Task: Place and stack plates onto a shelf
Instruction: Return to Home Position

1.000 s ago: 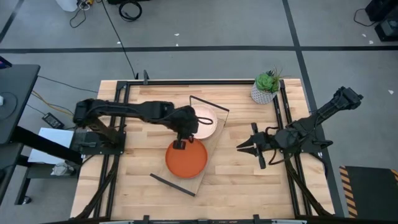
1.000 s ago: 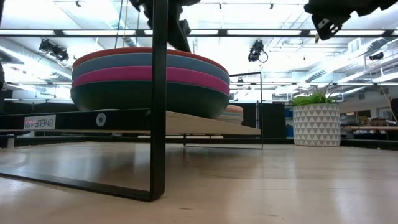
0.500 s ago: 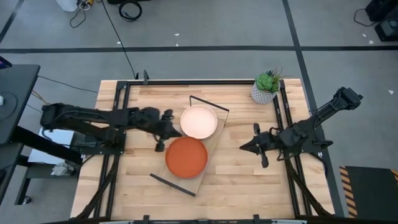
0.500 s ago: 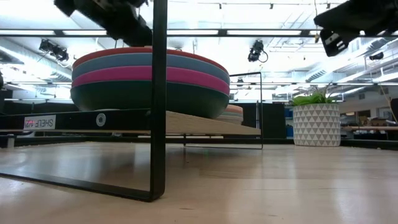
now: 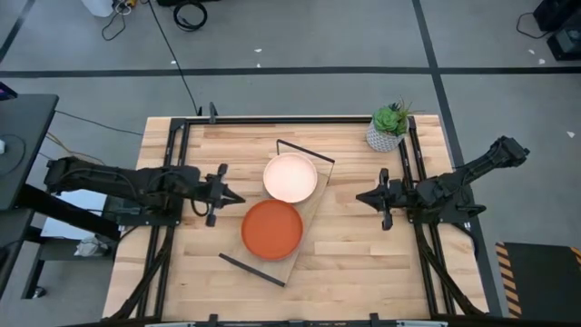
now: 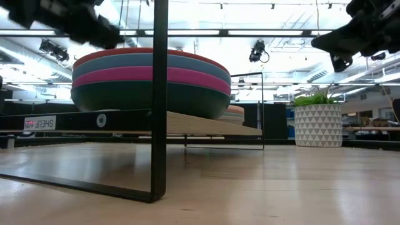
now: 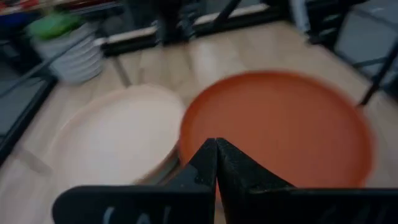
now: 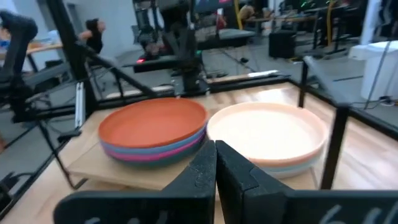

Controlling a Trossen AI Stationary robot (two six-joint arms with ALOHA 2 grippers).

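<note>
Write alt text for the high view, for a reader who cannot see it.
An orange-red plate and a pale cream plate top two stacks on a wooden shelf mid-table. The left gripper and right gripper, both shut, flank it without touching.

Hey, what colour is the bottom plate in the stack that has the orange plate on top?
The bottom plate is dark teal, which shows best in the low view.

Our left arm (image 5: 118, 179) stretches nearly level from its base. The left gripper (image 5: 238, 198) points inward, its fingers (image 7: 199, 169) pressed together on nothing. Our right arm (image 5: 463, 177) reaches in at a slant from the opposite side. The right gripper (image 5: 360, 197) faces the left one, well apart from it, likewise closed and empty.
</note>
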